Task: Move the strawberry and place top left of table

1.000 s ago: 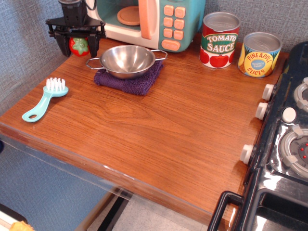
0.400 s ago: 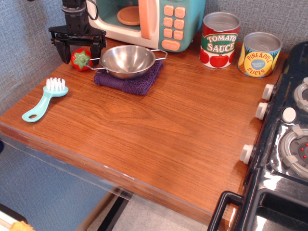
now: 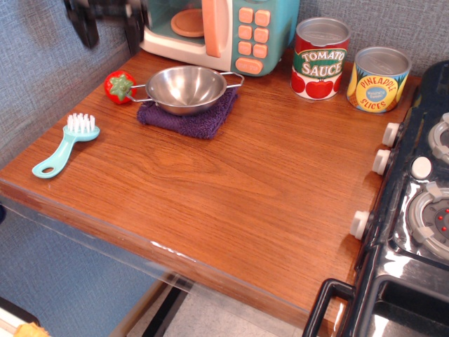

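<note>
Strawberry (image 3: 119, 86) sits on the table (image 3: 231, 182) in the top left corner, just beside the steel bowl (image 3: 186, 88) handle. My gripper (image 3: 106, 24) hangs above, fingers spread, holding nothing. Looks placed to me; next I'd just back away.

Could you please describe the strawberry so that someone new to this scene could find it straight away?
Start at the steel bowl on the purple cloth near the table's far left corner. Just left of its handle lies the strawberry, small, glossy red, green-capped; the other red thing, the tomato sauce can, is far bigger.

Grey textured wall (image 3: 42, 63) behind
</note>
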